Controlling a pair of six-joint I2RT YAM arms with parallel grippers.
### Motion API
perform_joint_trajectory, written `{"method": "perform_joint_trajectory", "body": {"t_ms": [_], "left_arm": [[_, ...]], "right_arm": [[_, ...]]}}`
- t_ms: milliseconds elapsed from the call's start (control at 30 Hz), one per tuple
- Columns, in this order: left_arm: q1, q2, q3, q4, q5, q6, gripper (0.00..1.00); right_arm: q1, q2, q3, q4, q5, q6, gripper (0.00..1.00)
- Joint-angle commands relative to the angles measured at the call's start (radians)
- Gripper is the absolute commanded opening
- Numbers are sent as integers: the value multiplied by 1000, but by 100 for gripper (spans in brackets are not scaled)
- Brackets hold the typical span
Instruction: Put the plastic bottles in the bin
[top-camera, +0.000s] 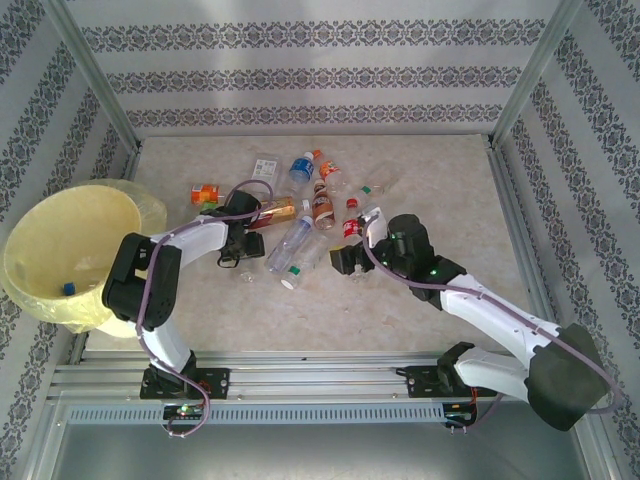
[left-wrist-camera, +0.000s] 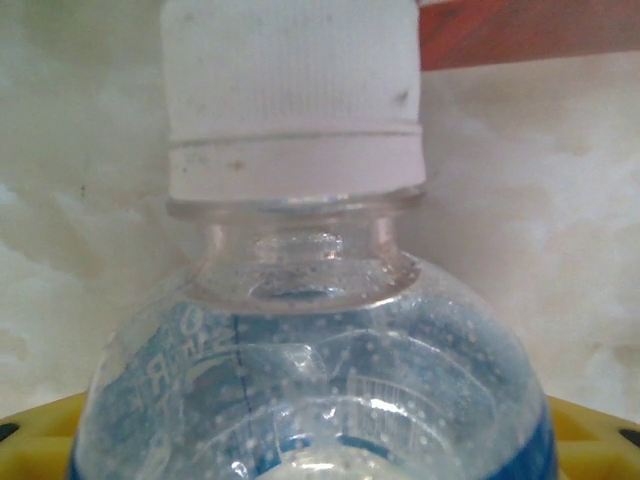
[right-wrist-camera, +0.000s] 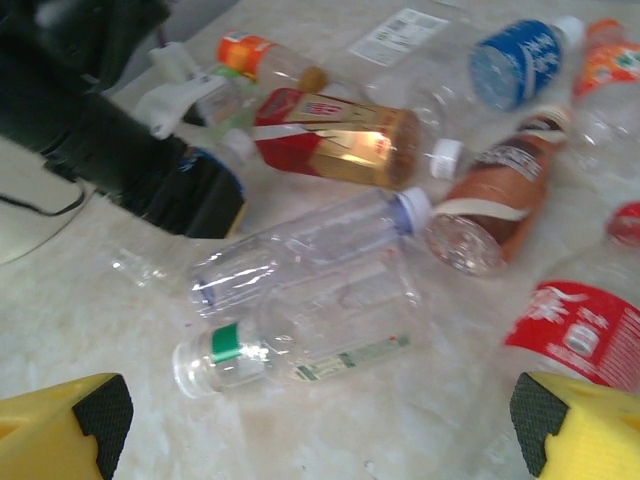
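1. The pale marbled worktop (top-camera: 420, 330) carries a loose heap of small clear plastic bottles (top-camera: 300, 235) at its centre, most of them lying on their sides
2. The large round pale-yellow bin (top-camera: 95, 215), lined with a thin yellow bag, stands at the left edge of the worktop, well apart from the heap. A small blue item (top-camera: 68, 289) lies on its floor, too small to identify
3. The left claw (top-camera: 237, 243) sits at the left side of the heap. In the left wrist view a clear white-capped bottle with a blue label (left-wrist-camera: 320, 380) lies between its yellow fingers (left-wrist-camera: 40, 440). These are set far apart at the bottle's flanks, and it cannot be told whether they press on it
4. The right claw (right-wrist-camera: 320, 430) hovers over the right side of the heap, its black-padded yellow fingers spread wide with nothing between them
5. Ahead of the right claw lies a clear bottle with a green neck band (right-wrist-camera: 300, 345), just beside a clear pale-capped bottle (right-wrist-camera: 310, 235)
6. Farther off lie a red-and-gold-labelled bottle (right-wrist-camera: 340, 140), a brown-labelled bottle (right-wrist-camera: 500, 190) and a blue-labelled bottle (right-wrist-camera: 520, 60)
7. A red-labelled bottle (right-wrist-camera: 585, 325) lies just beside the right-hand finger
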Motion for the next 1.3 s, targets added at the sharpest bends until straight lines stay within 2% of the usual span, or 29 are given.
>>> {"method": "perform_joint_trajectory", "body": {"t_ms": [0, 300, 567, 767, 967, 1167, 1267], "left_arm": [[7, -69, -9, 36, -21, 18, 54], [5, -277, 22, -23, -122, 8, 53], [11, -455, 163, -30, -28, 70, 52], [13, -508, 297, -56, -61, 109, 50], [35, -597, 384, -61, -44, 161, 49], [53, -649, 453, -147, -248, 249, 50], [64, -666, 486, -196, -413, 291, 50]], "right_arm": [[18, 14, 39, 68, -68, -85, 98], [57, 25, 61, 186, -138, -98, 98], [104, 26, 69, 235, -84, -137, 98], [126, 15, 45, 305, 3, -137, 98], [132, 21, 48, 324, 30, -142, 98], [134, 25, 48, 342, 67, -151, 98], [134, 26, 55, 340, 96, -143, 98]]}}
